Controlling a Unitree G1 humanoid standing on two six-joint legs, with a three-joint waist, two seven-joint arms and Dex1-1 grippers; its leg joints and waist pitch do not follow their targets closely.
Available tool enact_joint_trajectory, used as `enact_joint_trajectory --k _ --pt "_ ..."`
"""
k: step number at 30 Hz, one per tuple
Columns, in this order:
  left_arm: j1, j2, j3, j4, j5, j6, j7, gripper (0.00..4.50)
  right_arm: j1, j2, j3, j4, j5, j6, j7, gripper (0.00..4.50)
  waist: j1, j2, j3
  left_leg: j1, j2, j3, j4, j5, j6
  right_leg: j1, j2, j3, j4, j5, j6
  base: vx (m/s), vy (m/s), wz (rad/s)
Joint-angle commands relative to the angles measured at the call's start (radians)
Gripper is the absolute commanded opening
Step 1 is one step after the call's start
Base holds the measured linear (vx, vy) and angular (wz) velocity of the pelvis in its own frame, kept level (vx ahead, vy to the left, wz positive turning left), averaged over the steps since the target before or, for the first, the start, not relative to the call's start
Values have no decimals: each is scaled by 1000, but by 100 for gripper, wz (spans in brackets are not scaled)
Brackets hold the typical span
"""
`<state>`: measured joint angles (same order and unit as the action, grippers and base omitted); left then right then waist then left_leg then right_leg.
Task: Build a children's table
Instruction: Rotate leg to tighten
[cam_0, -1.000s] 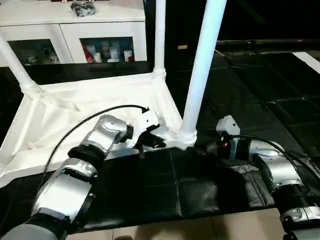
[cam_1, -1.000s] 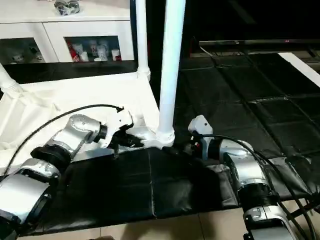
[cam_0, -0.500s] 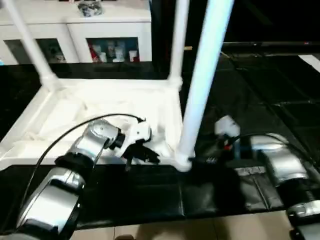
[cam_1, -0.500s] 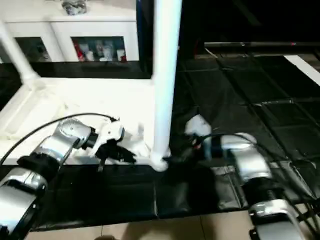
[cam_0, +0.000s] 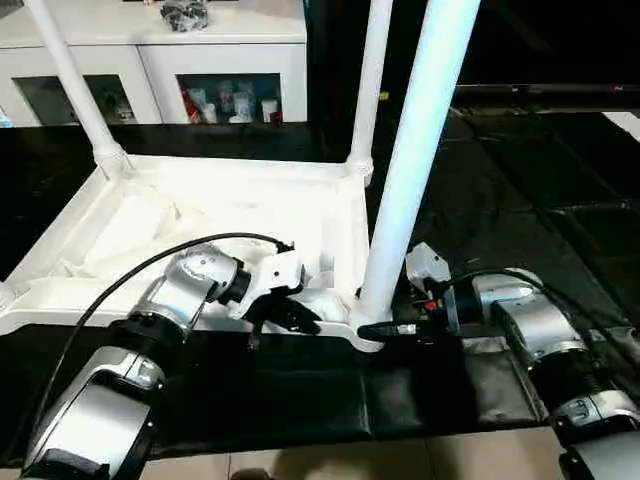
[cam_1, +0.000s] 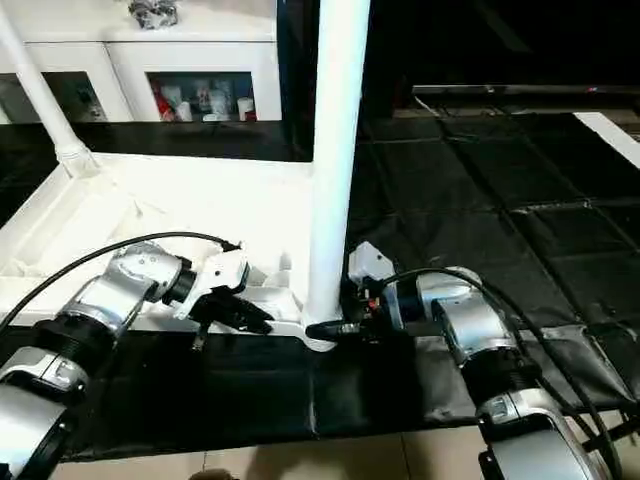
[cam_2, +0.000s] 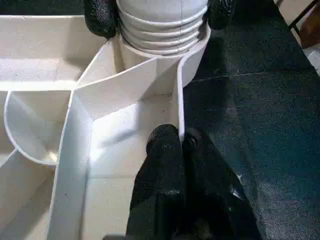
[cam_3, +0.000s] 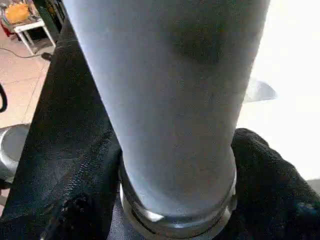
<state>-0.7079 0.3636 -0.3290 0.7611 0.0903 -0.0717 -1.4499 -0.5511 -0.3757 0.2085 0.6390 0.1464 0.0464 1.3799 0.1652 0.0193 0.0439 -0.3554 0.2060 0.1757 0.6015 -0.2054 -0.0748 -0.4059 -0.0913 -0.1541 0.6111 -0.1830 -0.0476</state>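
The children's table lies upside down on a black mat, its white ribbed top (cam_0: 200, 215) facing up. Three legs stand upright: near right (cam_0: 415, 150), far right (cam_0: 370, 80), far left (cam_0: 75, 85). My left gripper (cam_0: 290, 318) is shut on the thin rim wall (cam_2: 177, 115) of the top, just beside the near right corner. My right gripper (cam_1: 330, 328) is shut around the threaded base (cam_2: 162, 25) of the near right leg, one black finger (cam_3: 265, 170) on each side of it.
A white glass-door cabinet (cam_0: 160, 50) stands behind the table. The black mat (cam_0: 300, 390) covers a work table under my arms, with pale tiles (cam_0: 400, 465) at its near edge. A black cable (cam_0: 150, 260) loops over my left forearm.
The camera has shifted. My right gripper has moved left across the mat and now sits around the near right leg's base. My left gripper has kept its hold on the rim.
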Motion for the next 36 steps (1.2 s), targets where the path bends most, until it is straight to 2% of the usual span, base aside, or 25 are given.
enact_joint_trajectory --k 1,3,10,12,13,14,15,16,17,18,19,20,21,24,25,26,27,29,30,31,33,36 --pt "12 1 -33 -24 4 0 -50 0 -20 -6 13 7 -7 2 1 298 -6 -10 -71 0 43 -10 -64 -85 82 65 -81 76 -68 -174 -156 0 0 0" --pt "13 1 -33 -27 2 4 -48 0 -20 -5 14 9 -7 2 2 280 -6 -8 -71 0 42 -10 -63 -82 81 65 -81 76 -68 -173 -154 0 0 0" --pt "9 -27 -2 -23 -11 57 36 0 9 28 -2 -6 15 19 -17 273 -7 -7 -71 0 41 -9 -63 -86 79 66 -80 76 -68 -171 -158 0 0 0" --pt "-17 -72 28 5 -15 117 139 0 32 69 -25 -16 17 35 -117 272 -7 -7 -66 3 42 -8 -65 -105 73 63 -81 75 -76 -211 -151 0 0 0" --pt "-17 -72 28 5 -15 117 139 0 32 69 -25 -16 17 35 -117 272 -8 -5 -62 6 42 -9 -68 -130 60 61 -82 74 -84 -263 -139 0 0 0" --pt "-43 -131 69 26 -36 195 242 0 36 134 -58 -2 0 49 -295 272 -12 -10 -63 8 40 -10 -70 -138 46 65 -83 74 -88 -306 -119 0 0 0" --pt "-55 -160 87 33 -43 216 299 0 32 166 -73 10 -8 68 -383 272 -17 -6 -59 11 39 -13 -73 -152 28 62 -85 71 -96 -355 -108 0 0 0" --pt "-66 -190 103 38 -49 245 355 0 25 199 -89 24 -13 87 -466 272 -24 -8 -59 9 37 -13 -74 -155 19 64 -83 70 -97 -375 -99 0 0 0" --pt "-66 -190 103 38 -49 245 355 0 25 199 -89 24 -13 87 -466 272 -31 -10 -60 9 34 -14 -75 -154 10 65 -85 69 -101 -396 -88 0 0 0" --pt "-75 -221 117 39 -55 273 406 0 18 236 -107 36 -11 102 -543 272 -36 -15 -61 2 29 -14 -73 -141 19 72 -85 68 -104 -397 -76 0 0 0" --pt "-83 -248 129 40 -56 292 461 0 11 269 -123 45 -7 116 -603 272 -39 -12 -60 1 30 -13 -73 -132 22 70 -84 70 -103 -385 -78 0 0 0" --pt "-90 -279 139 38 -58 313 514 0 0 305 -136 59 -5 127 -668 272 -47 -11 -62 6 31 -14 -73 -134 25 65 -85 70 -104 -375 -88 0 0 0" --pt "-94 -305 147 30 -59 332 555 0 -11 334 -144 71 -8 133 -720 272 -51 -14 -63 3 28 -13 -71 -119 30 67 -83 71 -99 -353 -94 0 0 0" --pt "-92 -350 150 -6 -49 359 619 0 -21 383 -137 80 -29 106 -767 272 -54 -17 -65 1 24 -10 -68 -87 48 68 -81 71 -98 -321 -100 0 0 0" --pt "-92 -351 149 -8 -48 358 619 0 -21 384 -136 80 -29 104 -767 328 -51 -15 -66 -1 25 -10 -68 -72 60 70 -81 72 -95 -298 -102 0 0 0" --pt "-86 -348 138 -21 -39 354 608 0 -12 391 -135 69 -36 88 -766 342 -51 -18 -67 -2 28 -10 -68 -62 70 69 -80 73 -90 -265 -108 0 0 0" --pt "-82 -334 130 -20 -32 341 592 0 -3 386 -136 59 -36 83 -759 342 -53 -14 -67 -2 30 -11 -69 -65 79 68 -79 73 -87 -242 -118 0 0 0" --pt "-78 -317 126 -15 -23 327 583 0 9 373 -133 46 -39 74 -746 348 -54 -15 -65 0 30 -10 -69 -77 83 67 -79 74 -87 -233 -122 0 0 0" --pt "-75 -303 125 -10 -18 318 576 0 20 361 -132 36 -41 64 -732 383 -54 -13 -65 0 29 -10 -69 -82 84 68 -79 74 -89 -237 -123 0 0 0" --pt "-72 -295 123 -10 -16 313 573 0 27 351 -134 31 -44 58 -729 383 -54 -17 -64 0 29 -9 -70 -91 83 69 -80 74 -91 -251 -119 0 0 0" --pt "-64 -276 115 -12 -10 309 559 0 41 325 -140 18 -41 43 -706 392 -52 -17 -63 1 29 -9 -71 -103 82 69 -82 74 -94 -279 -110 0 0 0" --pt "-54 -246 104 -13 1 293 532 0 59 277 -147 0 -32 23 -656 426 -52 -18 -63 -1 29 -10 -71 -100 86 70 -80 75 -93 -277 -104 0 0 0"
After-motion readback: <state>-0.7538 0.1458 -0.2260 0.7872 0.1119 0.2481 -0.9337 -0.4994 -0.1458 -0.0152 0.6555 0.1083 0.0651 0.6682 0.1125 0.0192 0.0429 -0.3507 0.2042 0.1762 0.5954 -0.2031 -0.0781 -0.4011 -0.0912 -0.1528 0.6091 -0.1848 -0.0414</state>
